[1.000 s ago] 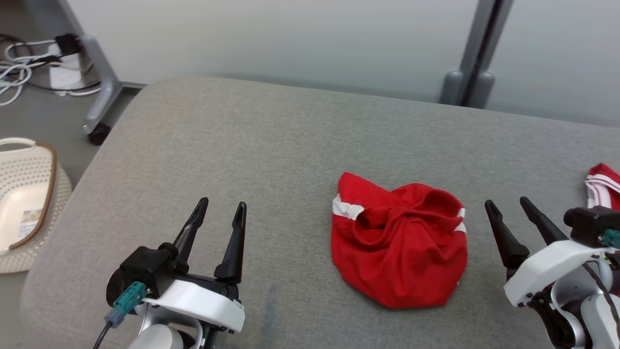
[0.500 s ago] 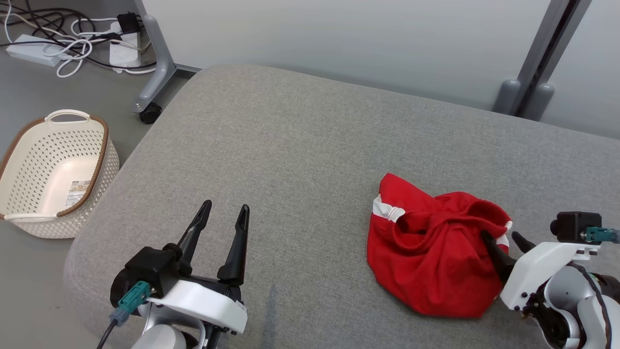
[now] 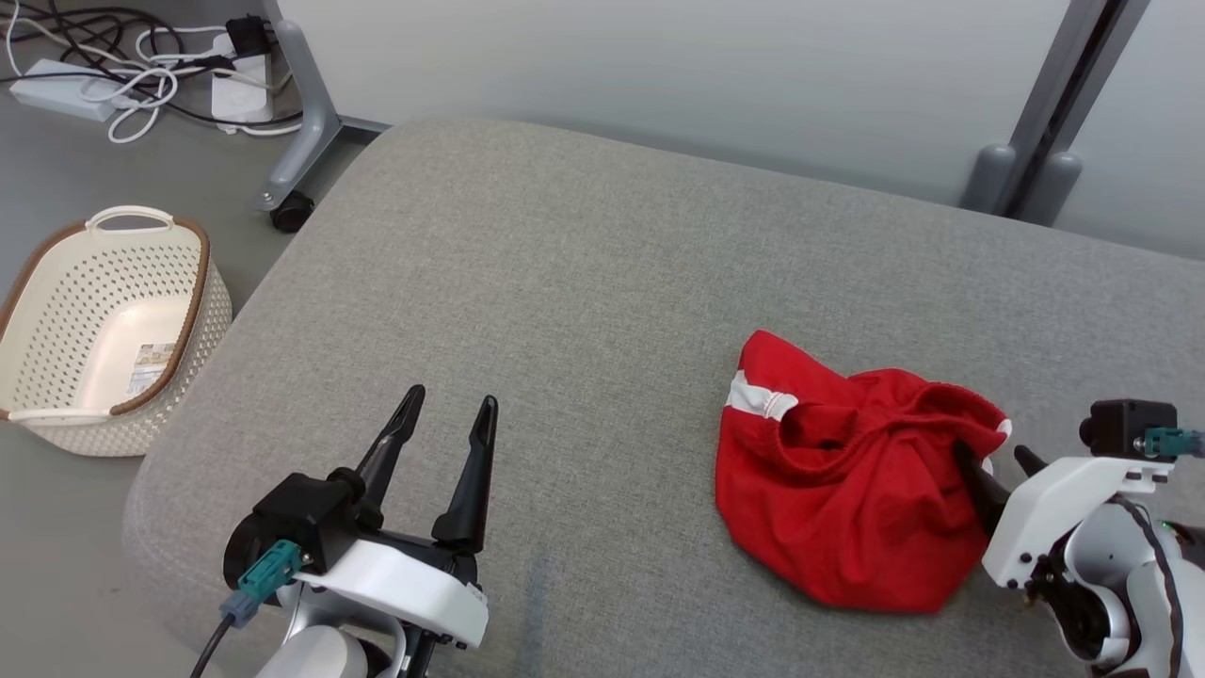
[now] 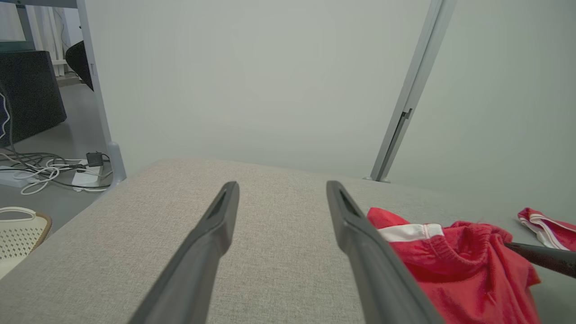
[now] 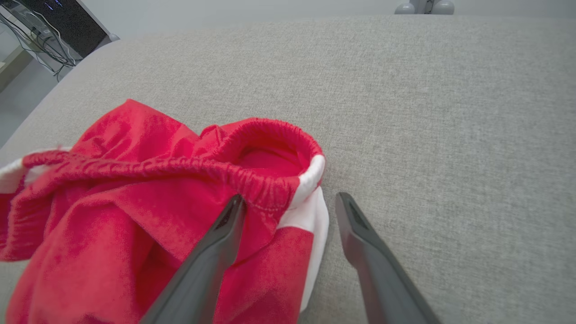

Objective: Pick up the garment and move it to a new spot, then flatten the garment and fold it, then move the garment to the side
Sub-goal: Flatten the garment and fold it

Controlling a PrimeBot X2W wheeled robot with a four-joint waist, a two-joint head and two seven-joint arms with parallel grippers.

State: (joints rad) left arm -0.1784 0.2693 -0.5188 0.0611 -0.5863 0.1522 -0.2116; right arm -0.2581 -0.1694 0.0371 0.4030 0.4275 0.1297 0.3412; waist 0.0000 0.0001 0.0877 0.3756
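Since one second ago: my right pincer (image 3: pixel 990 454) has come from clear of the red garment (image 3: pixel 847 508) to its right edge; the head camera has also shifted.
Right pincer state: open, gripping nothing; one finger (image 5: pixel 211 261) lies over the elastic band (image 5: pixel 180 168), the other is above bare cushion, and a white stripe (image 5: pixel 310 211) sits between them.
Left pincer (image 3: pixel 451 397): open and empty as before, well apart from the garment.
Garment look: red, crumpled in a heap, gathered band on top, white stripes at two sides.
Garment place: right half of the grey cushion (image 3: pixel 565 282), near its front edge.
Room: pale wall panel; grey post (image 3: pixel 1064 94); cream perforated basket (image 3: pixel 209 325) and cables (image 3: pixel 141 56) on the floor at left; a red-and-white cloth (image 4: pixel 546 222) farther right.
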